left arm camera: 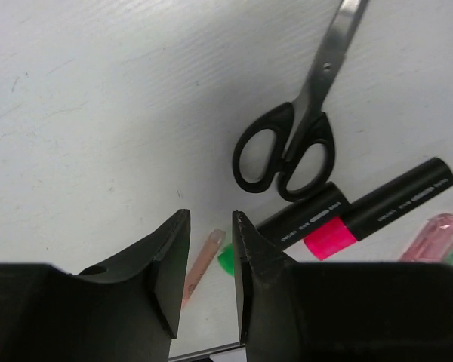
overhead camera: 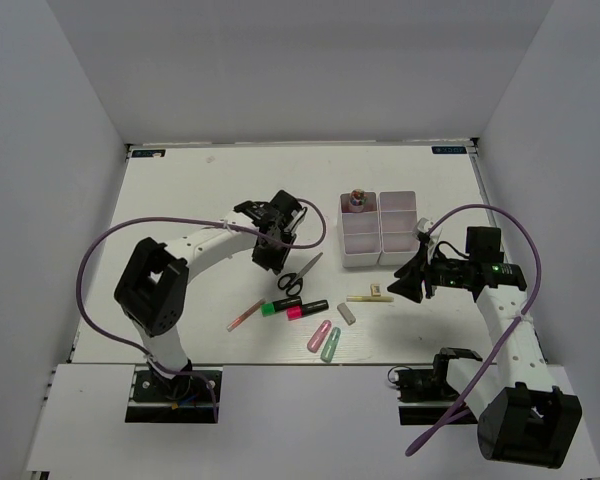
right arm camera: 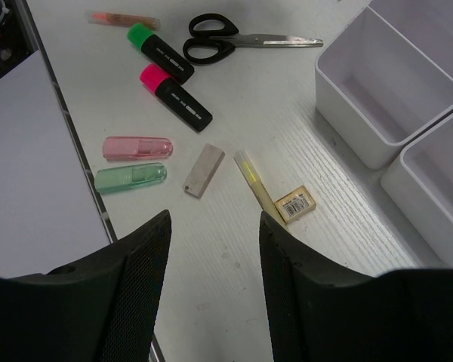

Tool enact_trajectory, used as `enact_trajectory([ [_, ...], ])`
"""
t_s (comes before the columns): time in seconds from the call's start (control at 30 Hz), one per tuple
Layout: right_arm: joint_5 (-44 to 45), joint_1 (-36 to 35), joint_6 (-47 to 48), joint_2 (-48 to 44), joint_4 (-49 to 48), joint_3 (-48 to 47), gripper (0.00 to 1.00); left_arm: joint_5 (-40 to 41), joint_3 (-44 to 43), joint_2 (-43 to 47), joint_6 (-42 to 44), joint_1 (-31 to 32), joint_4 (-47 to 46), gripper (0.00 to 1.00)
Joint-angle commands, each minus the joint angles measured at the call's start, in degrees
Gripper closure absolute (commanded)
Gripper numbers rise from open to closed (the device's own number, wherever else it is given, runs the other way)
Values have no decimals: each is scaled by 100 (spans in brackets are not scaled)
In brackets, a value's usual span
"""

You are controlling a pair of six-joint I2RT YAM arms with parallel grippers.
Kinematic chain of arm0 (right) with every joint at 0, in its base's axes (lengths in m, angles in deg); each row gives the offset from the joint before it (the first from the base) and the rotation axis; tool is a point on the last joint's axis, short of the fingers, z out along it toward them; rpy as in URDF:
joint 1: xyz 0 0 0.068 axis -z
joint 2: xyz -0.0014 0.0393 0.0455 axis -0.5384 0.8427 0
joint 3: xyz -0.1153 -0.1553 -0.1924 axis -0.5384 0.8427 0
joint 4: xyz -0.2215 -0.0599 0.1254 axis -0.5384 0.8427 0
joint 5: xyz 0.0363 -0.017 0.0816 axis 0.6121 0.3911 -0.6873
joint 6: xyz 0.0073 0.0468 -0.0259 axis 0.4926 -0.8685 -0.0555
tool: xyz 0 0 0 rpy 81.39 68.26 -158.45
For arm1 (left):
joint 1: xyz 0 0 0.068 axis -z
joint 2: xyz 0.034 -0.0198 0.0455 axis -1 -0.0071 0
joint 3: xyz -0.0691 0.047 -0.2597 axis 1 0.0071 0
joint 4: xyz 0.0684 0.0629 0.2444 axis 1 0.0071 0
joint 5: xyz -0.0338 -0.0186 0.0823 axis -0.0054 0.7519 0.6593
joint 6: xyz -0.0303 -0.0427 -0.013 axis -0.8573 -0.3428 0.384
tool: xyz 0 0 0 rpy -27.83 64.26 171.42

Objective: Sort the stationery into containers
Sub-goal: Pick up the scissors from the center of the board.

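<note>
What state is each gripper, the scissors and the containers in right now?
left gripper: open, empty.
right gripper: open, empty.
scissors: closed, flat on the table.
containers: one far compartment holds a small item; the rest look empty.

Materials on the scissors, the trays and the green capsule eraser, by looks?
Scissors: shiny reflective blades, likely steel; glossy black handles, probably moulded plastic.
Trays: smooth white walls, faintly translucent, looks like plastic.
Green capsule eraser: see-through tinted shell, likely plastic; contents unclear.
</note>
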Motion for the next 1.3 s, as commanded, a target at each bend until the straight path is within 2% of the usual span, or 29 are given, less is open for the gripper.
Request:
enact_trajectory([
  [0.0,-58,36,9,-61,-101,61,46,-106,-33,-51,89,-136,95,60],
  [0.63,-41,71,62,-26,-101,79,45,-809,258,-201,-166,-294,-388,61],
  [1.13,-76,115,97,-17,-58,87,45,-704,258,-447,-245,-277,-467,61],
  [1.27,-93,124,97,1,-40,87,45,-608,-118,-544,-26,-180,-99,61],
])
